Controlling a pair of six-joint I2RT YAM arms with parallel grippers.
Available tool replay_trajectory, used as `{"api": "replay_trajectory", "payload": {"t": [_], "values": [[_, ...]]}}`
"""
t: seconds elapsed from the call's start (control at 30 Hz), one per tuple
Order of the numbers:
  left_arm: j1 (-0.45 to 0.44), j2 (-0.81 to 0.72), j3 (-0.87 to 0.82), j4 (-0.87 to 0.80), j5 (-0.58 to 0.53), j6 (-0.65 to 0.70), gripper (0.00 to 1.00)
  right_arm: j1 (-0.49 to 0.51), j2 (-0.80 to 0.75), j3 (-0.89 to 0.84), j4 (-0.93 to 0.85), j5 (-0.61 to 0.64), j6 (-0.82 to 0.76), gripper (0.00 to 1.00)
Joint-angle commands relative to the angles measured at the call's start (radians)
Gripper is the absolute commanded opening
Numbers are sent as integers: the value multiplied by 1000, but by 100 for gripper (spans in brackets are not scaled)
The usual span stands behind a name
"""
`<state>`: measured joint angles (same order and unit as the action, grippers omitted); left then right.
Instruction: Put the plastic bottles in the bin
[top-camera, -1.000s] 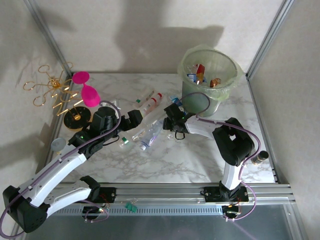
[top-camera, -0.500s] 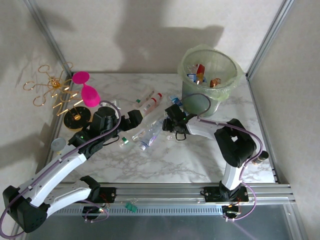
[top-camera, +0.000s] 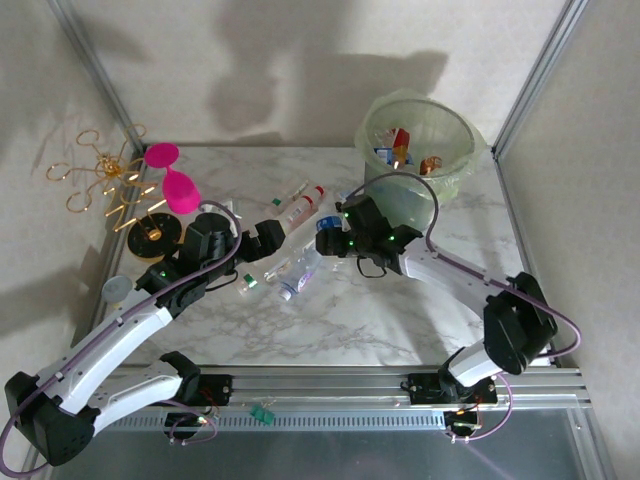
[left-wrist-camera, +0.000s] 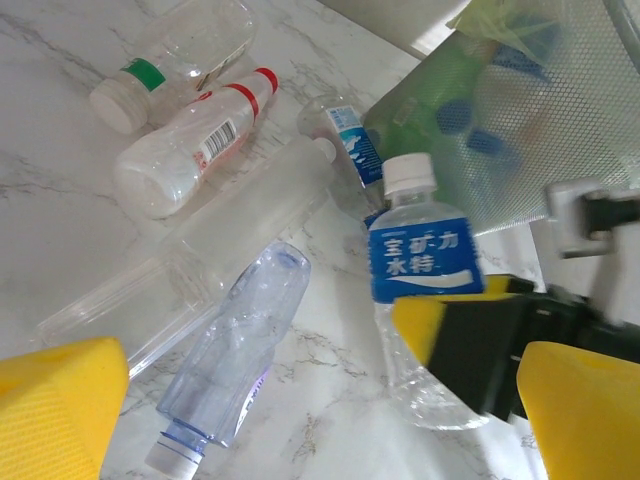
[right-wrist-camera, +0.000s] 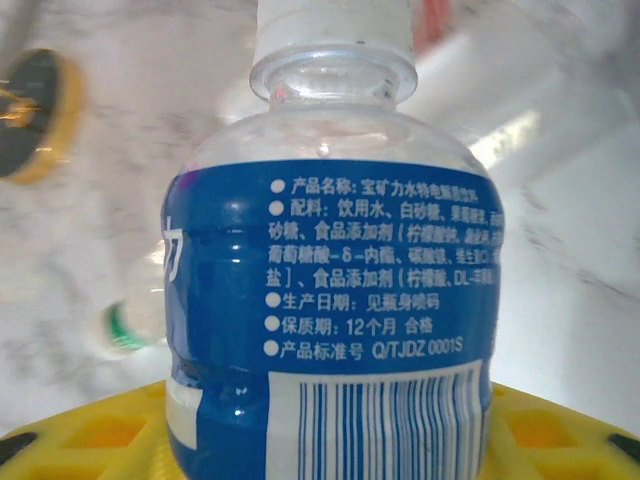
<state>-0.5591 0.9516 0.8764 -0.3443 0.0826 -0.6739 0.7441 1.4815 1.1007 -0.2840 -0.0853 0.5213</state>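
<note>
1. Blue-labelled bottle (left-wrist-camera: 420, 270) now sits between the yellow pads of the right gripper (top-camera: 332, 243). Those fingers have narrowed a little over the last second and grip its lower body, with the white cap pointing away from the wrist.
2. The right arm has changed shape since a second ago. Its elbow has swung out toward the near edge, while the gripper has stayed just in front of the bin (top-camera: 470, 150), shifted slightly left.
3. The bottle has left the marble table (top-camera: 400, 320). In the left wrist view it is held by the right gripper.
4. The left gripper (top-camera: 268, 238) has not moved. Its fingers are spread wide and hold nothing, hovering over the loose bottles (top-camera: 290, 268). These lie where they lay before, the red-capped bottle (left-wrist-camera: 190, 145) included.
5. For the task, the grasp looks made, so the step is probably turning from pick to carry. Coloured caps and labels already show inside the bin. This bottle needs raising over the lined rim, which stands well above it, and then releasing. Several more remain on the table.
</note>
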Motion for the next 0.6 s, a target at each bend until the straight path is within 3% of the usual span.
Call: {"api": "replay_trajectory", "payload": {"t": [0.0,0.1,0.23,0.37,0.57], "values": [[-2,-16,13,-6,-22,17,100,12,-50,89,-26,-92,-43,50],[-6,-10,15,-8,-26,19,100,21,-91,124,-28,-108,-74,50],[-11,-10,19,-7,-30,23,100,22,-149,199,-70,-3,-111,49],[-12,-7,35,-13,-42,30,100,-36,-128,338,-176,58,-122,48],[-12,2,58,-16,-53,46,100,-149,-132,456,-194,95,-153,48]]}}
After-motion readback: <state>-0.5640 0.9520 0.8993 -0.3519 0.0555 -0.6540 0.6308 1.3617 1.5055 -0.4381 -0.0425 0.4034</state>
